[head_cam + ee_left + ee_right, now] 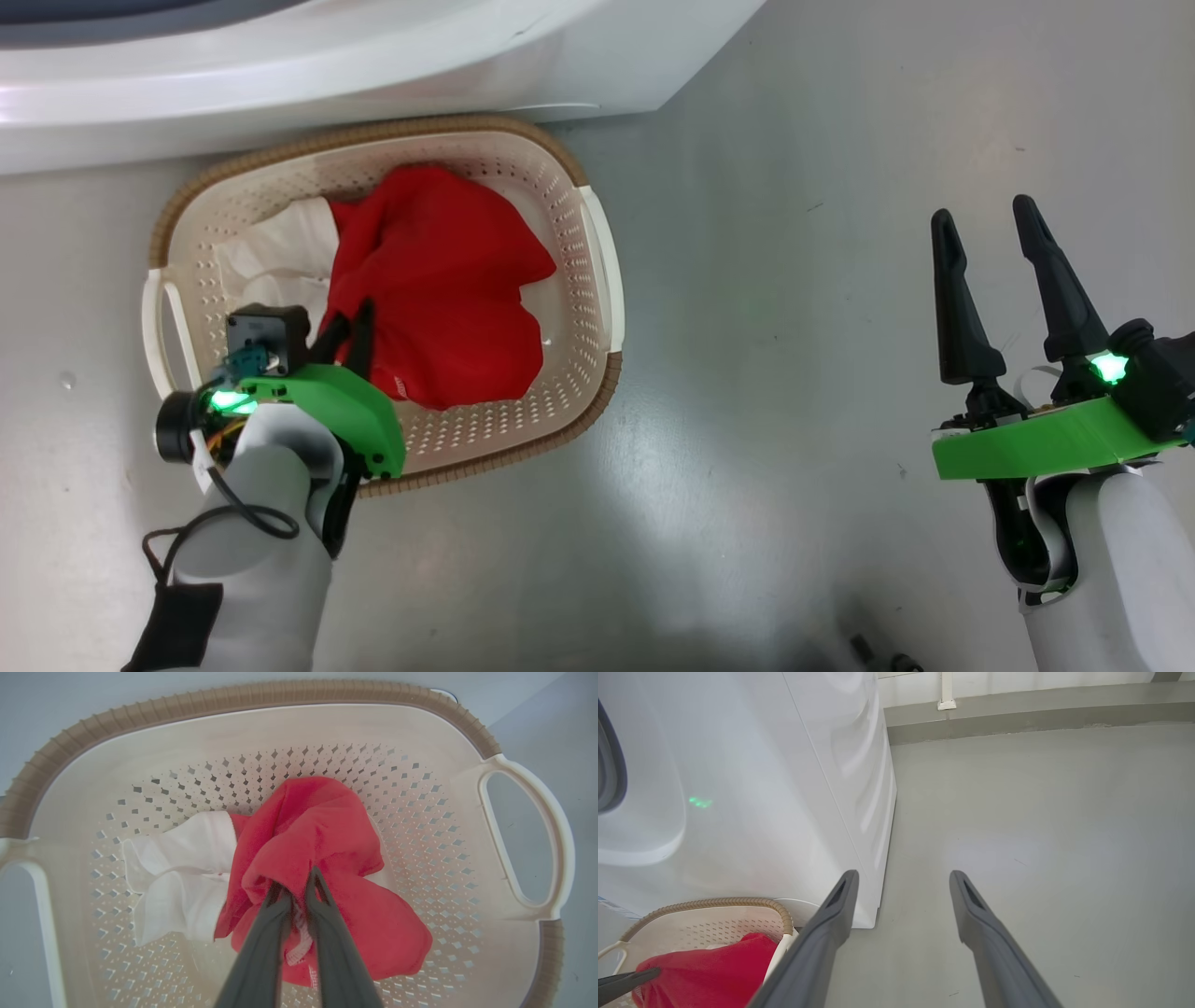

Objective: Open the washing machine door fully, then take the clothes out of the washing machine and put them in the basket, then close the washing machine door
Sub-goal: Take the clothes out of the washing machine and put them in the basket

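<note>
Head view: basket is set on grey floor, far rim just beside the washing machine front; open floor is seen to its right and on the near side; clothes are heaped inside, red with white panels; left gripper is lowered over the near-left part, fingers narrow and pressed into the red fabric; right gripper is held well apart over bare floor, fingers spread wide, nothing between them.

Left wrist view: a red fold with white stitched trim is pinched between the narrow fingers; basket wall is cream and perforated, rim ribbed brown, a smooth white loop handle at the side; bare basket floor is left all round the heap.

Right wrist view: fingers are spread over smooth floor; the machine's glossy white corner stands to the left, basket tucked at its foot; open floor is seen up to the wall base.
</note>
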You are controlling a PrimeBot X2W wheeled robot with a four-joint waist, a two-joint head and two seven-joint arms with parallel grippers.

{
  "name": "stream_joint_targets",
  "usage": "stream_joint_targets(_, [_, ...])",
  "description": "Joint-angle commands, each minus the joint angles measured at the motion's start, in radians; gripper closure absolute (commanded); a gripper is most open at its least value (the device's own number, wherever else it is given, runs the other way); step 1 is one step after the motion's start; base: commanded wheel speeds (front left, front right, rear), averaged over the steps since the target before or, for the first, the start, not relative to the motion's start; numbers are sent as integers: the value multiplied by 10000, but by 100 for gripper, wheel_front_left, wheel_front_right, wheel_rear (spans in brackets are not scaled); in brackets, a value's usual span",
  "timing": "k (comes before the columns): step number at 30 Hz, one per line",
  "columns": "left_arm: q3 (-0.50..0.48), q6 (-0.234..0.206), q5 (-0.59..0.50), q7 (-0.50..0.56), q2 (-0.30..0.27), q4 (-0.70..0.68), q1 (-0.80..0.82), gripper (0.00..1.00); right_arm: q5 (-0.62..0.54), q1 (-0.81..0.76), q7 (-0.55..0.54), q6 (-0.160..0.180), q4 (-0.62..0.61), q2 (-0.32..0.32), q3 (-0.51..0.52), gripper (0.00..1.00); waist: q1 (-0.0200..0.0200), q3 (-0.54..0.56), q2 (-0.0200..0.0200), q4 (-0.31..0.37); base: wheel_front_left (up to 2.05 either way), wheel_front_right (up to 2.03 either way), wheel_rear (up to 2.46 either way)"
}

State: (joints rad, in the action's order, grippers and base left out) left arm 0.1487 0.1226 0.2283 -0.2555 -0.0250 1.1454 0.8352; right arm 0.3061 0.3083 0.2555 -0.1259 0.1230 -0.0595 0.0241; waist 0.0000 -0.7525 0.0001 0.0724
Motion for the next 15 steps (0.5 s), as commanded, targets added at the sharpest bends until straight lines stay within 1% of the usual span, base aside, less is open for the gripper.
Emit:
stream_joint_targets(1, [-265,-44,-107,-63,-258,-34,-131,4,-45,-104,63,-48,-232,-6,-213,0,0,38,-1,-10,0,0,0])
stream_joint_targets(2, [-284,-51,-102,-63,-258,-13,-140,0,-50,-107,63,-48,-218,-8,-216,0,0,68,-1,-15,0,0,0])
stream_joint_targets(15, [-534,-17,190,-63,-254,-190,-704,0,-55,-292,63,-48,-1,-149,-243,0,0,881,-1,-197,0,0,0])
